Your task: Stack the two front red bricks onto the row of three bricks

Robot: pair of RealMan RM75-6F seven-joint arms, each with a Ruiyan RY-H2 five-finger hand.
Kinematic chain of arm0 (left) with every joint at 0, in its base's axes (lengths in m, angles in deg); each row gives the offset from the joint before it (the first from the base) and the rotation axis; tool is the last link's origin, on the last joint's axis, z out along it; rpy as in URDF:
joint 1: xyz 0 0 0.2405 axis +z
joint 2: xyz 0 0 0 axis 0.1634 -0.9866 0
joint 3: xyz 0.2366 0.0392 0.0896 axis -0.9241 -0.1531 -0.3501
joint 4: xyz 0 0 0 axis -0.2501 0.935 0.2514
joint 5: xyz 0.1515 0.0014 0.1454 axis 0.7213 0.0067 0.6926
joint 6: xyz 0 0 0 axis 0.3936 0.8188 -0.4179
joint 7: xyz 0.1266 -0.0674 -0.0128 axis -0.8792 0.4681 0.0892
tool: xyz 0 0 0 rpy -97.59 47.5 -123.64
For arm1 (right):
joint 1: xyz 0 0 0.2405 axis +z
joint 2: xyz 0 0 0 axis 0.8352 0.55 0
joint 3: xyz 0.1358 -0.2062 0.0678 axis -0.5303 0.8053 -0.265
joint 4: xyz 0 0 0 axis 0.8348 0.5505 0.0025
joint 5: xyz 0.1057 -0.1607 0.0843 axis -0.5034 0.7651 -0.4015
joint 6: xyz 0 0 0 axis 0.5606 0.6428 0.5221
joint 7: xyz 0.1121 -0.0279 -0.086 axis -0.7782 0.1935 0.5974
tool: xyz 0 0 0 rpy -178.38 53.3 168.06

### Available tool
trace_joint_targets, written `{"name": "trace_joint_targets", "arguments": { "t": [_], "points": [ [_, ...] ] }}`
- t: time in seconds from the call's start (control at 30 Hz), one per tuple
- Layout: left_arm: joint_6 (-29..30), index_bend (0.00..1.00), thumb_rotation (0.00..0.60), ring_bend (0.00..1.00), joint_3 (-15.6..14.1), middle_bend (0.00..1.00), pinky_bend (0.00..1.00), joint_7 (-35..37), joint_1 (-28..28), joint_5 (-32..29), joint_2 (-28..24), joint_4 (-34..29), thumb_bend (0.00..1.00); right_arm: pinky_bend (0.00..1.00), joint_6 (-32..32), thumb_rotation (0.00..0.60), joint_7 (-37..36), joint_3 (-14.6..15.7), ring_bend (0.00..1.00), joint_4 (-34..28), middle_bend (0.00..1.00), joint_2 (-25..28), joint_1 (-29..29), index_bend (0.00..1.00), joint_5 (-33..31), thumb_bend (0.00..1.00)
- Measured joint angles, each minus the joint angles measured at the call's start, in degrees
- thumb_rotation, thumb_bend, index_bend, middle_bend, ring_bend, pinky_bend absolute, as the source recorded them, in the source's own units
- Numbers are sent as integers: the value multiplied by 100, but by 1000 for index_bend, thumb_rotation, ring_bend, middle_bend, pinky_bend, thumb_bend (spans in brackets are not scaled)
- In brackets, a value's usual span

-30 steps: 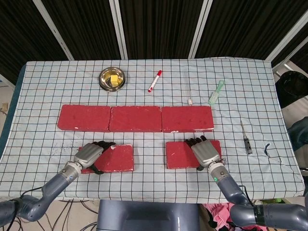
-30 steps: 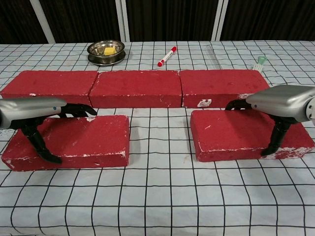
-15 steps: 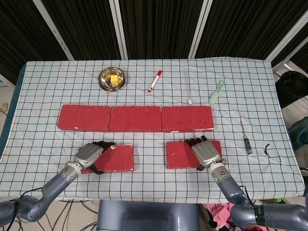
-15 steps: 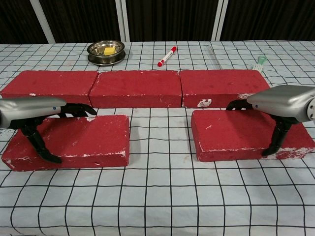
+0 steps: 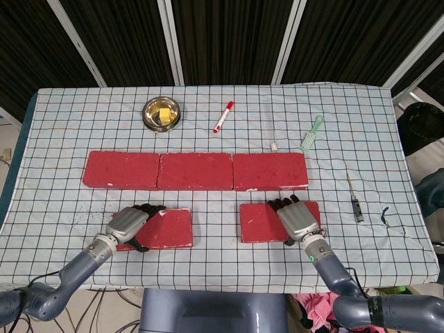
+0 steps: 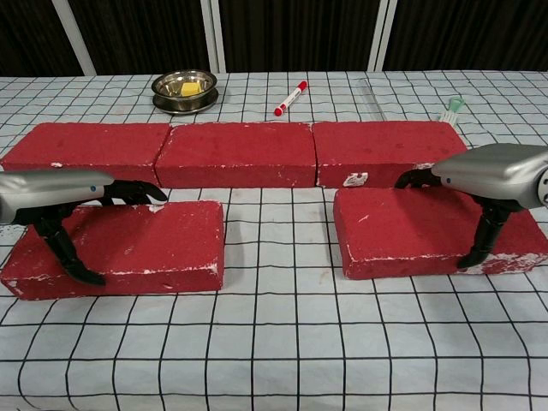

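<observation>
- Two front rough red rectangular bricks, chipped white at the edges: left brick (image 5: 161,228) and right brick (image 5: 262,222), both flat on the checked tablecloth (image 5: 208,267), near the row of three red bricks (image 5: 195,171).
- My left hand (image 5: 128,223) clamps the left brick, fingers over the top, thumb on the near face.
- My right hand (image 5: 297,218) grips the right brick likewise.
- Round steel bowl (image 5: 161,113) at the back holds something yellow.

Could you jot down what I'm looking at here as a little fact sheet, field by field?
Surface: table under a checked cloth
Back row: three bricks end to end
Left hand: grips left front brick
Right hand: grips right front brick
Stacked: none
Far side: bowl, marker, brush
Right edge: screwdriver
</observation>
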Motion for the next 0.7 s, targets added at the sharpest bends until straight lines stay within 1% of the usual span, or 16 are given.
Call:
{"name": "trace_joint_targets", "arguments": {
  "t": [0.2,0.33,0.47,0.53,0.6,0.7],
  "points": [
    [102,95,600,109,64,210,237,-2,-3,49,-203,-251,211,127,62,600,-8,-54,192,-230,233,201,2,198,46,0],
    [195,95,600,109,192,210,236,8,-35,87,-545,-578,211,127,194,600,-15,-126,192,-514,233,524,-7,198,120,0],
    [264,95,600,109,382,210,235,-34,-116,36,-986,-866,211,127,301,600,-78,-239,192,-913,233,1049,-23,198,141,0],
    [217,95,600,109,509,209,234,-19,-202,-88,-1215,-993,210,127,286,600,-137,-300,191,-1098,233,1328,-17,198,123,0],
    [79,95,600,109,641,208,231,45,-320,-230,-1417,-1052,211,127,224,600,-238,-398,192,-1287,233,1683,10,198,81,0],
    [-180,95,600,109,811,207,228,85,-556,-420,-1572,-975,211,127,-7,600,-377,-596,192,-1419,233,2110,143,198,-79,0]
  ]
}}
